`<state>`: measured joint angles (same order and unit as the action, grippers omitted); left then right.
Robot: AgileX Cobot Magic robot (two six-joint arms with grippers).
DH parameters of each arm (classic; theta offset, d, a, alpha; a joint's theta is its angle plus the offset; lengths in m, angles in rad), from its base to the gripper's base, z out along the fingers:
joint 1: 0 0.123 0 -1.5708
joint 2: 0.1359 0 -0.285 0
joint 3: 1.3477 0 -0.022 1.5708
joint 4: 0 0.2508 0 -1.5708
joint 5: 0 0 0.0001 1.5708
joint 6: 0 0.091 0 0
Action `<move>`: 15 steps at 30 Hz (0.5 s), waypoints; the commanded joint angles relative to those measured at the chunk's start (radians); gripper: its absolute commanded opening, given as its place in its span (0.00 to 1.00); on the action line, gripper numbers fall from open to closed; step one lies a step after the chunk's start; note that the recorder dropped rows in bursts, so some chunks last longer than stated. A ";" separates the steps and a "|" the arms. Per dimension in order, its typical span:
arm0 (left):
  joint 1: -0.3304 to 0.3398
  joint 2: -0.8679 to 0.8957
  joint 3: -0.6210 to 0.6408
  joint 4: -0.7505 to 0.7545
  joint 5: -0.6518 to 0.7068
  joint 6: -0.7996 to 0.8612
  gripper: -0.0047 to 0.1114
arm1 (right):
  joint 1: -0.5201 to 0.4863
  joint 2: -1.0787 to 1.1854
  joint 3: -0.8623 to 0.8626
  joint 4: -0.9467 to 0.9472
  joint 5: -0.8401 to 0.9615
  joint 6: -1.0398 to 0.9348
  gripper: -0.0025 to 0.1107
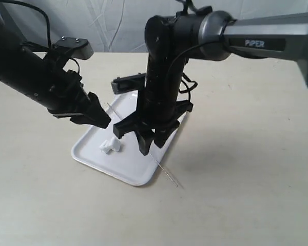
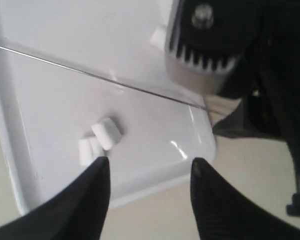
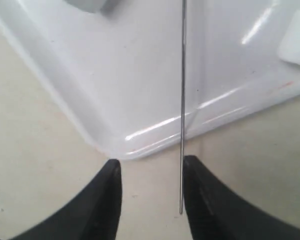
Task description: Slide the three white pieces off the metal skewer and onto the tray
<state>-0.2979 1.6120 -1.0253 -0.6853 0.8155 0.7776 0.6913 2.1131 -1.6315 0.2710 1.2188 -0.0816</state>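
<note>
The white tray [image 1: 131, 166] lies on the table between both arms. A small cluster of white pieces [image 1: 110, 146] rests on its floor near the left rim, and shows as [image 2: 101, 140] in the left wrist view. The bare metal skewer [image 1: 167, 174] lies slanted across the tray, its tip past the front corner over the table. My left gripper [image 1: 101, 119] hovers open well above the pieces, its fingertips [image 2: 97, 172] wide apart. My right gripper [image 1: 148, 142] points down at the tray's front corner, open. The skewer [image 3: 182, 100] runs between its fingers, close to one of them.
The beige table [image 1: 236, 169] surrounds the tray. The right arm's wrist and body [image 2: 225, 45] stand over the tray's far side close to the left gripper. One white piece [image 3: 296, 42] shows at the right wrist view's edge.
</note>
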 commanded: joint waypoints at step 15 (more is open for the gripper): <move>-0.003 -1.390 0.469 0.097 -0.213 -0.146 0.45 | -0.002 -1.422 1.062 -0.080 -0.909 -0.007 0.37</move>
<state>-0.2979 0.3485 -0.6279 -0.5928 0.6254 0.6505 0.6913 0.8347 -0.7280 0.2007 0.4491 -0.1040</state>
